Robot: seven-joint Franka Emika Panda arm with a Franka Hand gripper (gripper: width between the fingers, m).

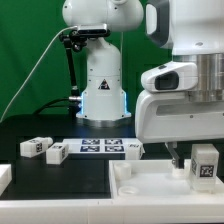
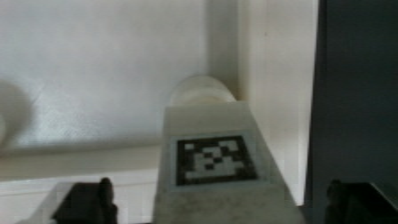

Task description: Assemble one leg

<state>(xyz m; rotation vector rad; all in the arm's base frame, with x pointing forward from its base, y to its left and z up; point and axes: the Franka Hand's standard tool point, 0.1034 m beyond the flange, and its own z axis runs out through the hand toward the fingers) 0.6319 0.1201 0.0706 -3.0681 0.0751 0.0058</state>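
At ext view's right, pincer [image 1: 197,157] straddles leg [image 1: 205,168]; wrist view shows tag [image 2: 217,158].

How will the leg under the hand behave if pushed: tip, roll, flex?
The leg looks like hard moulded plastic, so probably stiff and light. Its smooth faces may slip in the hand. It stands upright over the white square piece, taller than wide, so a side push could likely tip it; flat sides shouldn't roll.
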